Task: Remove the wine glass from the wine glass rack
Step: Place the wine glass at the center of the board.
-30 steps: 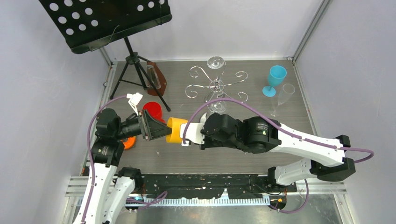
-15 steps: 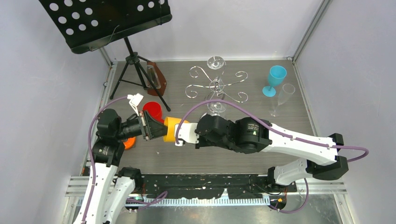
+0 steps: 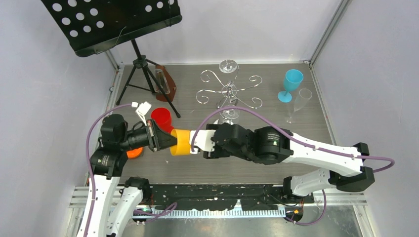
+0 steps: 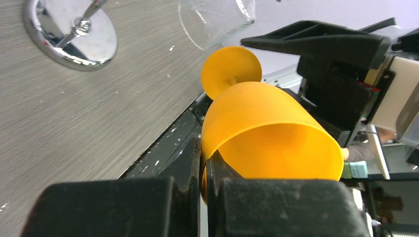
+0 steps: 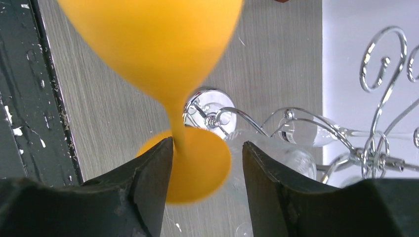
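Note:
The chrome wine glass rack stands at the back middle, with a clear wine glass hanging on its far side and another on its near side. A yellow plastic goblet lies sideways in the air between my grippers. My left gripper is shut on the goblet's rim. My right gripper is open, its fingers either side of the goblet's stem and foot. The rack's round base and scroll arms show in the wrist views.
A red cup stands just behind the left gripper. A black tripod music stand and a brown object are at the back left. A blue goblet and a clear flute are at the back right.
Both grippers and the yellow goblet have barely moved. The rack and its glasses have not moved.

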